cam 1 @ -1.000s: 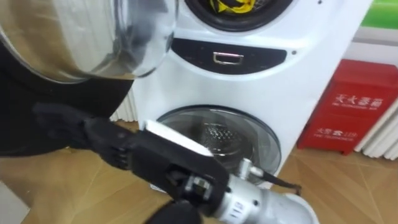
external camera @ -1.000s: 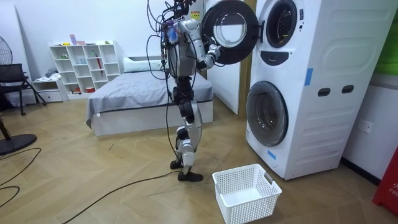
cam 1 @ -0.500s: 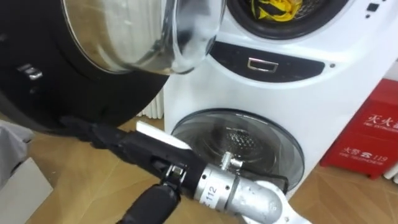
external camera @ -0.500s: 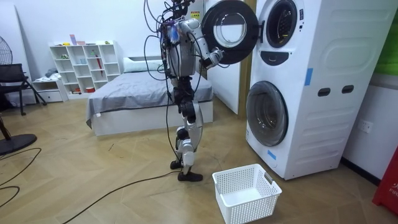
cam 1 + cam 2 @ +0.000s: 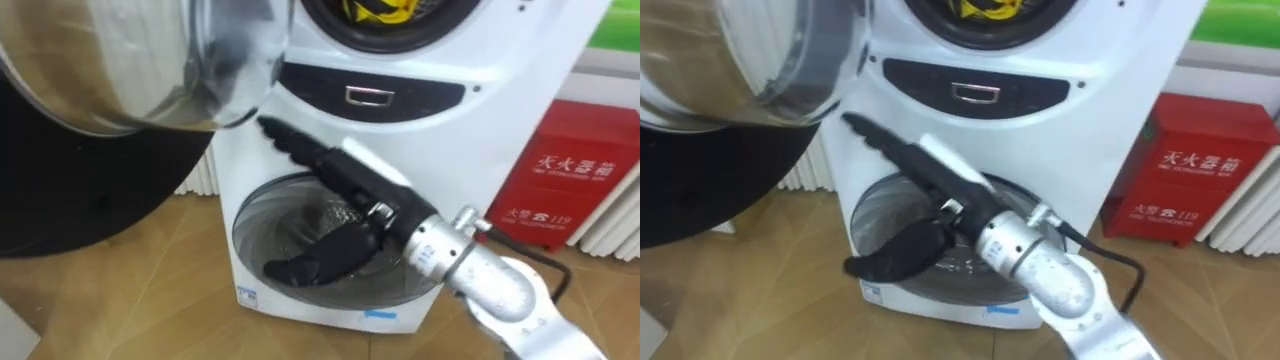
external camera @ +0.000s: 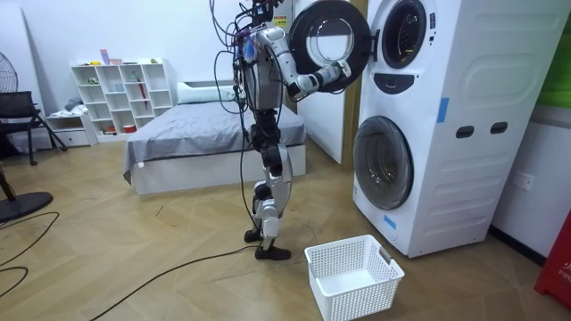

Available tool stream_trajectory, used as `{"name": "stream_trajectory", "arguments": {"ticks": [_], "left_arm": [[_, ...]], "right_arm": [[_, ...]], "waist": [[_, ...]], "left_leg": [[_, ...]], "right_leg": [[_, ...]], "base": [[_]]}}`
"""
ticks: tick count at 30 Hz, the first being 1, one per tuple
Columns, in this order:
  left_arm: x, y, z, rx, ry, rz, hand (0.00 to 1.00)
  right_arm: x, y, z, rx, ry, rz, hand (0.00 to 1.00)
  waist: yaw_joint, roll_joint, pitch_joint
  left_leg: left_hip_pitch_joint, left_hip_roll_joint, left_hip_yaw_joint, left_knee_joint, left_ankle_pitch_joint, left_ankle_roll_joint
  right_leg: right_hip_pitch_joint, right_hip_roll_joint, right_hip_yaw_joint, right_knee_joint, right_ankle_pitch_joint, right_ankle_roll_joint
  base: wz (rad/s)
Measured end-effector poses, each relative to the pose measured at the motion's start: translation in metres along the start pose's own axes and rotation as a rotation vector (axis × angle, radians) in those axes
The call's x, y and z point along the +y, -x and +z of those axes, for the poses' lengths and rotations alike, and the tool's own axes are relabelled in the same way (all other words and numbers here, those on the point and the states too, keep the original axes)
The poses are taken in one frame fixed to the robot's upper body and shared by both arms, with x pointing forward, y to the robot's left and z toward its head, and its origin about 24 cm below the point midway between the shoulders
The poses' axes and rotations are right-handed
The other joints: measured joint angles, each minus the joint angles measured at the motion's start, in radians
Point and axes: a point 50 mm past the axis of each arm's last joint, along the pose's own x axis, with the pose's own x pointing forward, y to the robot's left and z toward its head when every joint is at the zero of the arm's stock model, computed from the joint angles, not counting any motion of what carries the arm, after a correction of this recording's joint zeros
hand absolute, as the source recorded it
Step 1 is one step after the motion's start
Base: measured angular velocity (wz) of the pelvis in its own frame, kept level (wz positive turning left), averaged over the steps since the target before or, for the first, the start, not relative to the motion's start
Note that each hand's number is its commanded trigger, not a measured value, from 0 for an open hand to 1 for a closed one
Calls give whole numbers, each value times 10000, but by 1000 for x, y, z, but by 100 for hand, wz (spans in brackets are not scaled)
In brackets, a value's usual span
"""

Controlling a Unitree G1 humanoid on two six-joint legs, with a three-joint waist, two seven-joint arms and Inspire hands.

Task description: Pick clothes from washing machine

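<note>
Two washing machines (image 6: 428, 125) stand stacked, one on top of the other, and the robot stands on the wood floor just left of them in the room view, upright, with its right arm raised toward the upper one. The upper machine's round door (image 5: 120, 80) is swung wide open to the left, its glass bowl and black ring close to the camera. The clothes (image 5: 375, 10), a yellow bundle, lie inside the upper drum at the far top edge of the eye views, well apart from the hand.

The right hand (image 5: 355, 195) comes in from the lower right and hangs in front of the machines, below the dark control panel (image 5: 370, 95) and over the shut lower door (image 5: 265, 225). Its fingers (image 5: 300, 145) are straight and point up and to the left, toward the lower rim of the open door; the thumb (image 5: 310, 265) sticks out downward, spread away from them. The hand holds nothing. In the room view it sits at the lower right rim of the open door, though whether it touches the rim cannot be told.

A red box (image 5: 575, 175) stands on the floor to the right of the machines. A white basket (image 6: 352, 276) sits on the floor near the robot's feet, and a bed (image 6: 192, 138) lies farther back behind the robot.
</note>
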Motion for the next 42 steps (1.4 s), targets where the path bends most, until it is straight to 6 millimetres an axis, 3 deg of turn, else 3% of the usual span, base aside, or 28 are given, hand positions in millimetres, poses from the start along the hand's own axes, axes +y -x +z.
{"name": "stream_trajectory", "arguments": {"ticks": [11, 20, 29, 37, 42], "left_arm": [[-6, 2, -11, 397, -38, -93, 0], [-14, 4, -13, 451, 19, -86, 0], [-13, 5, -8, 189, 76, -62, 0], [-12, 5, -12, 311, 311, -16, 0], [-13, 6, -16, 607, 275, -55, 0]], "right_arm": [[-5, 30, -28, 1284, -370, -1431, 0], [-31, 40, -29, 1359, -150, -3184, 0], [-42, 42, -23, 1125, -1, -4125, 0], [-53, 29, 2, -81, -184, -4409, 0], [-55, 23, 10, -552, -635, -4391, 0]], "waist": [[-270, 31, -1], [-666, 194, 2], [-638, 123, -41], [-662, 64, -29], [-650, 8, -62]], "left_leg": [[14, 42, 156, 35, -34, 55], [192, 30, 193, -9, -38, 61], [229, 26, 194, -1, -37, 61], [310, 32, 159, 36, -38, 62], [279, 32, 162, 45, -38, 62]], "right_leg": [[13, -2, 19, 20, -11, 23], [125, -2, 35, 88, -19, 36], [143, 1, 40, 119, -21, 37], [286, -8, -16, 68, -28, 47], [313, -6, -85, -1, -30, 48]], "base": [[-1], [0], [0], [2], [4]]}}
